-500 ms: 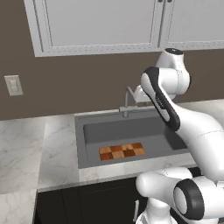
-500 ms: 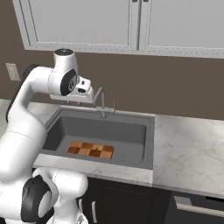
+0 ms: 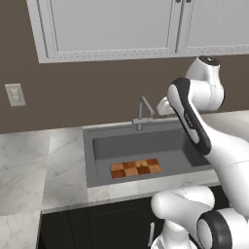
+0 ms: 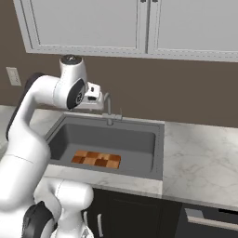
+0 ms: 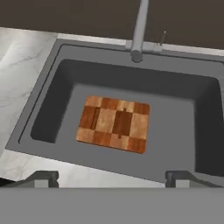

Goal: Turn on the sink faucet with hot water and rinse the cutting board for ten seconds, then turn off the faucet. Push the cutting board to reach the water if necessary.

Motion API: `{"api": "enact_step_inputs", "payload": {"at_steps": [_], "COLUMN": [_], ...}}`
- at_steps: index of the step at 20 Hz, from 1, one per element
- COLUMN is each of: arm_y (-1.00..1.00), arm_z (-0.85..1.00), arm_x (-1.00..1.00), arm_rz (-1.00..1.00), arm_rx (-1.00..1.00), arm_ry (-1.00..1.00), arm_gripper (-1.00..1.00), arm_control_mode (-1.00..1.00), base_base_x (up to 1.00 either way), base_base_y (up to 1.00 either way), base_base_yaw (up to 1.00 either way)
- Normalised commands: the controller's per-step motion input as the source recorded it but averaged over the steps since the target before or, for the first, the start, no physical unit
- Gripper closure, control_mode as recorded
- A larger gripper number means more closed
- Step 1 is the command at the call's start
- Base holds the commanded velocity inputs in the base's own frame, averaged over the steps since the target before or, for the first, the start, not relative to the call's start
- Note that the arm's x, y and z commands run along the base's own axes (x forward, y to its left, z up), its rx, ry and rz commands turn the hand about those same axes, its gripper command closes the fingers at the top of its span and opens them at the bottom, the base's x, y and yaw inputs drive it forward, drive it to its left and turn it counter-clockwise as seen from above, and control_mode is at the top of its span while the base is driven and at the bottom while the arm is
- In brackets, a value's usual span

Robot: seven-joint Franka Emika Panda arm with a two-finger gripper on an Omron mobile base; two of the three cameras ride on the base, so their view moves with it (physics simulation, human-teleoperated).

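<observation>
Cutting board [image 5: 113, 124] flat in sink [image 5: 205, 131]; marble counter [image 4: 200, 158], brown wall; tool [image 5: 112, 177] spread wide, empty.

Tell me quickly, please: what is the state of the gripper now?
Gripper: open and holding nothing, with its jaws set wide apart above the sink near the faucet.

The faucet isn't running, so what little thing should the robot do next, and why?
Probably reach the open gripper toward the faucet lever. No water is flowing, and the cutting board lies dry-looking on the sink floor, waiting.
</observation>
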Motion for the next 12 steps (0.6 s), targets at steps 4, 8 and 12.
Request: {"api": "enact_step_inputs", "payload": {"at_steps": [4, 8, 12], "arm_y": [-0.51, -0.49, -0.47], "arm_z": [0.0, -0.05, -0.16], "arm_x": [0.0, 0.0, 0.17], "arm_rz": [0.23, 0.22, 0.21], "arm_rx": [0.0, 0.01, 0.04], "arm_ry": [-0.26, -0.29, -0.28], "arm_gripper": [-1.0, -1.0, -1.0], "arm_control_mode": [-1.0, -1.0, -1.0], "base_base_x": [0.0, 0.0, 0.0], "base_base_y": [0.0, 0.0, 0.0], "base_base_yaw": [0.0, 0.0, 0.0]}}
